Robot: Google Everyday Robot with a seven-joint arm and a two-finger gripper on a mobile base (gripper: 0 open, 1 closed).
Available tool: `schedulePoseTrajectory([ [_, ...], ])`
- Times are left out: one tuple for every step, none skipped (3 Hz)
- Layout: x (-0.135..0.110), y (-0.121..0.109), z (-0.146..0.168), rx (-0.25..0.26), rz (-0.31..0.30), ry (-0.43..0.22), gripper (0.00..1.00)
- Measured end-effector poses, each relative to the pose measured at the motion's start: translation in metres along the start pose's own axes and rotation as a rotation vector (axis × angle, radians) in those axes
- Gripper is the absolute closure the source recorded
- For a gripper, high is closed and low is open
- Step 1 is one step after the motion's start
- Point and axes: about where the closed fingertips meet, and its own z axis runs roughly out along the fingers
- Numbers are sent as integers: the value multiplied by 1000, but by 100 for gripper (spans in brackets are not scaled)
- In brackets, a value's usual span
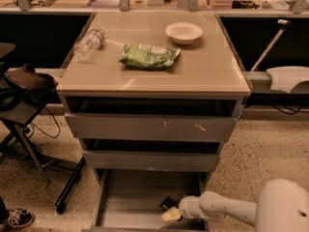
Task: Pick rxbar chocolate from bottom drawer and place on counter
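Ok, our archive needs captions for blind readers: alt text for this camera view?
A robot's white arm reaches into the open grey metal bottom drawer, its pincer by a small black-wrapped bar. On the tan square counter lie a crinkled green snack bag, a clear plastic bottle and a pale bowl.

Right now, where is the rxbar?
The rxbar is in the bottom drawer, right of centre, near the lower edge of the camera view. The gripper is close beside it, entering from the right.
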Motion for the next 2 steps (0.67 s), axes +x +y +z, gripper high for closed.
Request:
schedulePoseTrajectory([
  [20,-1,40,42,77,11,0],
  [22,0,40,45,81,11,0],
])
